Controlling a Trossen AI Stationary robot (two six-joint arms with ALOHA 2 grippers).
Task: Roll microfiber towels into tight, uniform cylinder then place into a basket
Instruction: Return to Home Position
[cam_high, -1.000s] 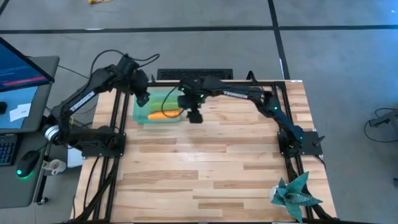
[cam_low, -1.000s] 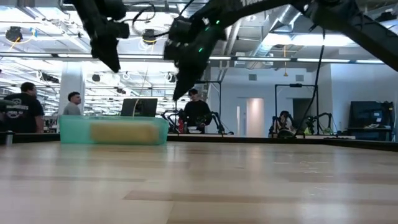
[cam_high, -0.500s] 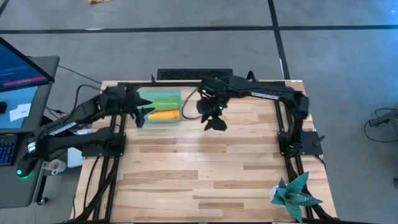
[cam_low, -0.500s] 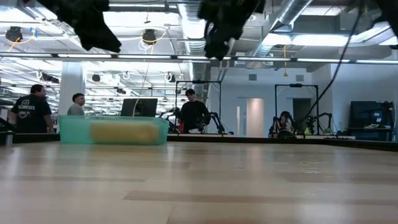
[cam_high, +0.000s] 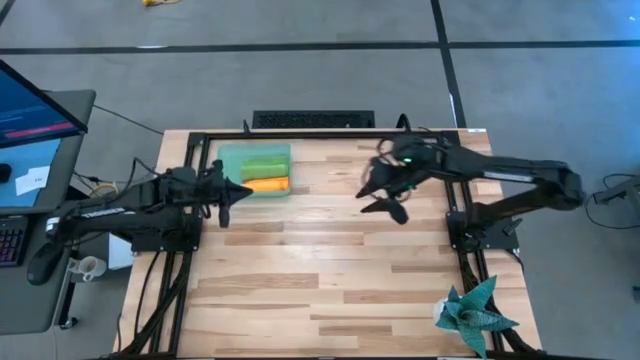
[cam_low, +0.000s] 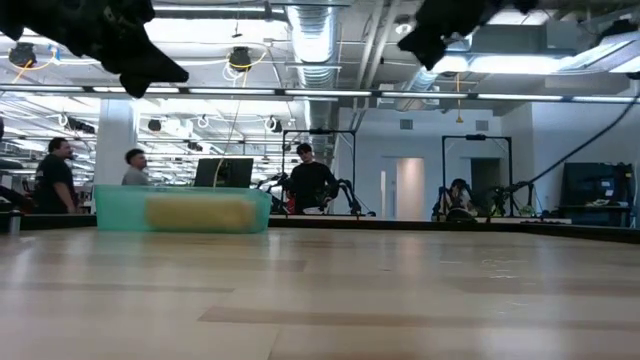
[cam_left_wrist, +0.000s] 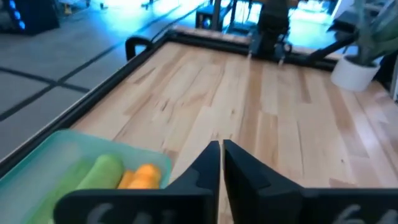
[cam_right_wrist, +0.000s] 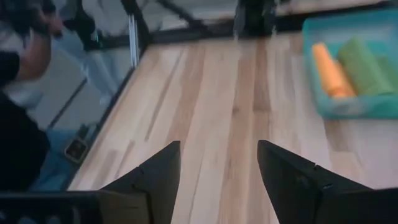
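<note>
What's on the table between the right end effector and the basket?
Nothing: the high view shows only bare wooden table between the right end effector and the basket.

Bare tabletop lies between left gripper and right gripper; only the basket stands just beside the left one.

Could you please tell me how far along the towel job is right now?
Done: the green towel and orange towel lie rolled, side by side, in the basket. In hand: nothing; the left tool is shut and empty near the basket, and the right tool is open above the table. Left: seemingly only sending both tools home.
</note>
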